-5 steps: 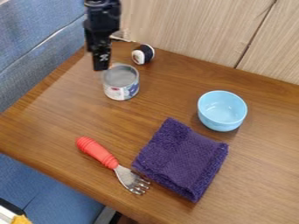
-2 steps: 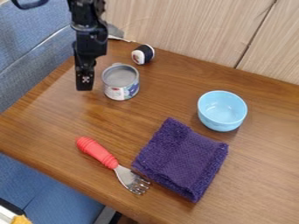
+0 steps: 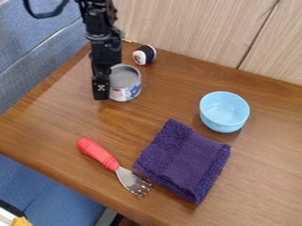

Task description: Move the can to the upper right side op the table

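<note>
Can [image 3: 128, 92]: one, upright, far left on the counter [image 3: 53, 119]; to go far right. Arm [image 3: 106, 48]: hung at the can's left side, its jaws low beside the wall, placed, we judge, to grip that wall or push rightward. Jaws parted or closed, touching or not: we cannot tell. Bowl [image 3: 224, 112]: right; we would pass the can beyond it. Sushi [image 3: 144, 55]: beyond the can, a likely snag.

Black arm [image 3: 103, 37] at upper left, claw [image 3: 101, 93] pointing down.
</note>
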You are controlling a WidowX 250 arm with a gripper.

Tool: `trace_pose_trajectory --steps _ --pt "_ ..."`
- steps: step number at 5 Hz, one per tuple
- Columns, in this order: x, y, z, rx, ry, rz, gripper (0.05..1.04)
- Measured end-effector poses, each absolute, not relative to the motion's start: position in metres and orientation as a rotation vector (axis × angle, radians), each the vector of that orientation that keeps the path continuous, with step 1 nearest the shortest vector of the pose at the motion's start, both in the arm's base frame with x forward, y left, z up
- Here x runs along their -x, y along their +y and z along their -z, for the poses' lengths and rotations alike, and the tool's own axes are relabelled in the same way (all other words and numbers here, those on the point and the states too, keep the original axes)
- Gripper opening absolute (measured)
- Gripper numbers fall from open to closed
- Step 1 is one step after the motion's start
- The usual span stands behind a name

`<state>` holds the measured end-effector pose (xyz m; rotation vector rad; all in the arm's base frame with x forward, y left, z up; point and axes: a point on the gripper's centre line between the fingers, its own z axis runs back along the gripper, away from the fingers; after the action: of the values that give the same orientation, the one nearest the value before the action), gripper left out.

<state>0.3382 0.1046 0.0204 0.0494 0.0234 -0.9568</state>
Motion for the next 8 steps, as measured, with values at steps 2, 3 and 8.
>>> trace_pose_trajectory --steps 2,3,8 --pt "-0.365 0.069 -0.022 0.017 -0.03 1.002 1.001" --pt "-0.379 0.05 -0.017 0.034 -0.026 1.034 1.001" --pt "-0.425 -0.022 -0.014 0.065 -0.049 1.18 1.001"
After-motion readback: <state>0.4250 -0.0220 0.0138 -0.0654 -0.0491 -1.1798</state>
